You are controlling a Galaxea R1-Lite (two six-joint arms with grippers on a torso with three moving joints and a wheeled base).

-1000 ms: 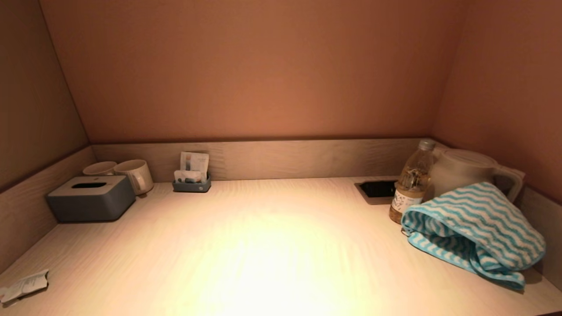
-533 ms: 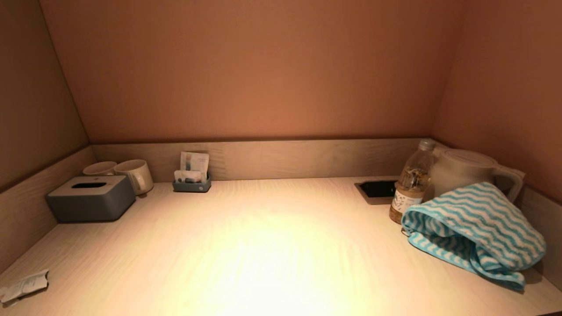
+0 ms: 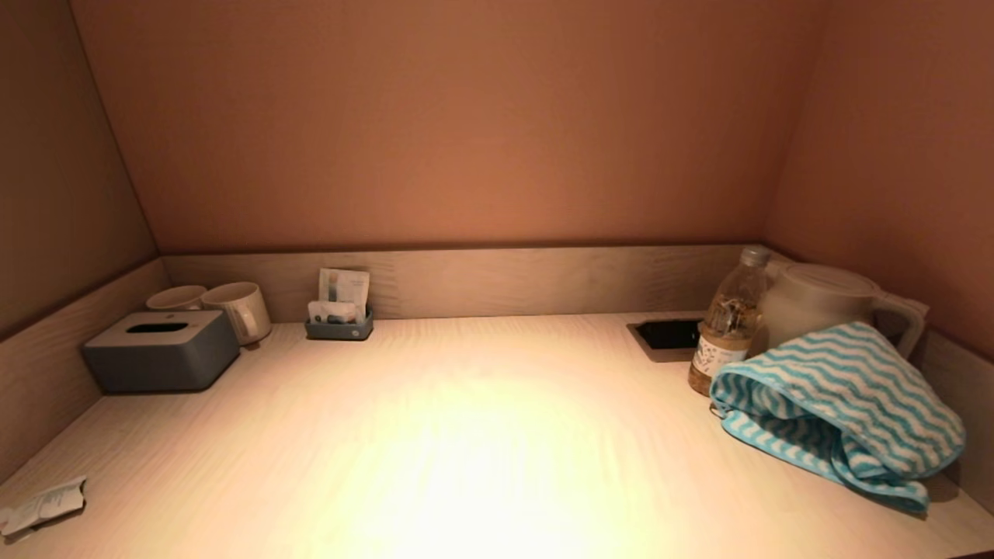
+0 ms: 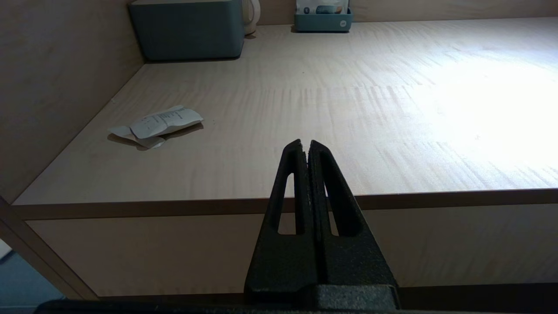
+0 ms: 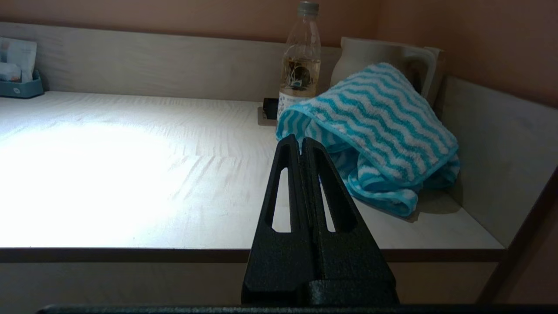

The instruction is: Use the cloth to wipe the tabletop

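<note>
A blue-and-white wavy-striped cloth (image 3: pixel 842 404) lies bunched at the right end of the pale wooden tabletop (image 3: pixel 466 435), leaning against the kettle. It also shows in the right wrist view (image 5: pixel 375 131). My right gripper (image 5: pixel 301 140) is shut and empty, held off the table's front edge, short of the cloth. My left gripper (image 4: pixel 305 144) is shut and empty, held off the front edge near the left end. Neither gripper shows in the head view.
A bottle (image 3: pixel 728 322) and a white kettle (image 3: pixel 827 303) stand behind the cloth, beside a dark socket recess (image 3: pixel 669 335). A grey tissue box (image 3: pixel 161 351), two mugs (image 3: pixel 237 309) and a sachet holder (image 3: pixel 339 310) stand at back left. A crumpled paper (image 3: pixel 40 506) lies front left.
</note>
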